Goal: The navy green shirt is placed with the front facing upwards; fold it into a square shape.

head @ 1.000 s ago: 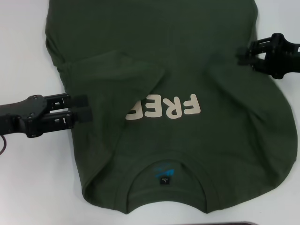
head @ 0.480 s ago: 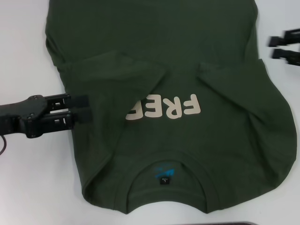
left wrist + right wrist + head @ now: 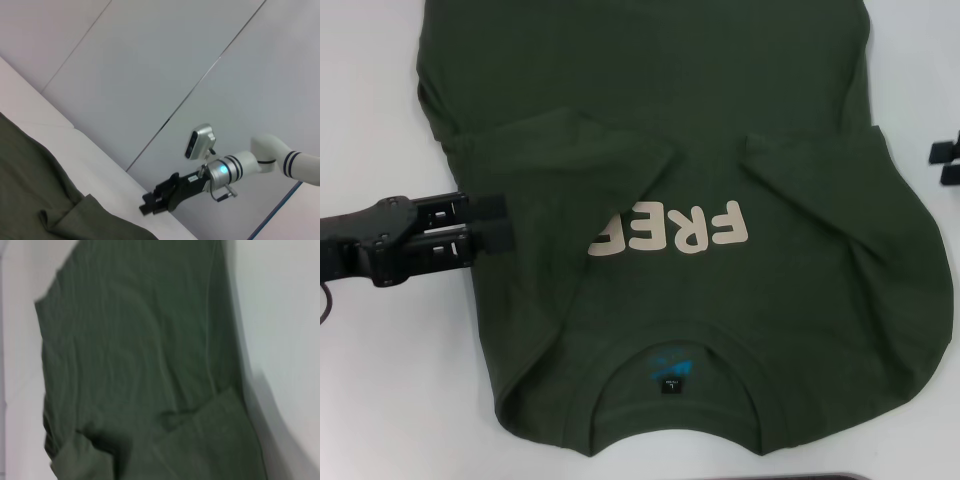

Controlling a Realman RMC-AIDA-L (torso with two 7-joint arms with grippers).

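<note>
Two sleeves of the navy green shirt [image 3: 700,150] lie folded inward over its chest, and we see the left one covering the end of the cream "FREE!" lettering [image 3: 670,228], so only four letters show. The shirt lies front up on the white counter [image 3: 380,380], collar [image 3: 675,385] nearest the robot, with a small dark neck label [image 3: 670,382] inside it. Its hem is cut off by the far edge of the head view. The left hand [image 3: 492,227] rests at the shirt's left edge, its two fingers close together with a narrow gap; we cannot tell whether cloth lies between them. The right hand [image 3: 947,162] is mostly cut off at the right border of the head view, off the shirt; in the left wrist view [image 3: 150,204] it hangs over bare counter, holding nothing, its fingers parted. The right wrist view shows blurred green cloth with bare counter on both sides.
</note>
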